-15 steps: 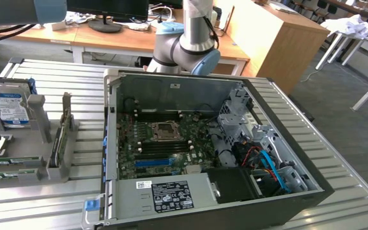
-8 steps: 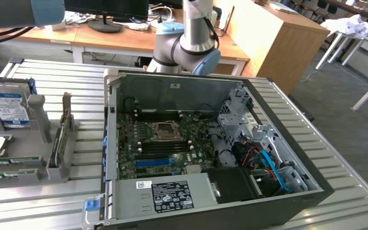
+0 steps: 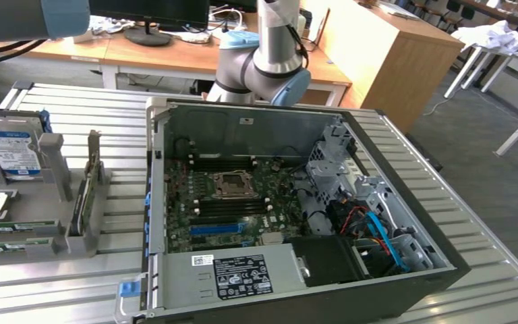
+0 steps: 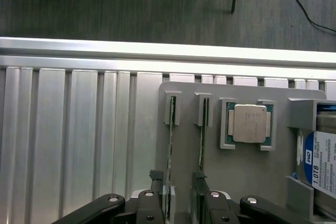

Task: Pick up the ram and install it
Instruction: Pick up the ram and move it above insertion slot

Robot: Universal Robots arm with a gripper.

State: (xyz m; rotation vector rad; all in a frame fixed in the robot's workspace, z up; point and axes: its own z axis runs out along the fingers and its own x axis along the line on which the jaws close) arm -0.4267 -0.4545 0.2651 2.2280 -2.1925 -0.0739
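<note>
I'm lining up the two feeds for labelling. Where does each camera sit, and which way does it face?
Exterior view: off the arm and raised, looking down across the slatted table into the open computer case; a joint of the arm shows behind the case.
Wrist view: on the wrist, looking straight down on the grey parts holder with two ram sticks on edge, a CPU and a hard drive; the open gripper hangs over the sticks.
Shared: the same hard drive, the holder and the table.
</note>
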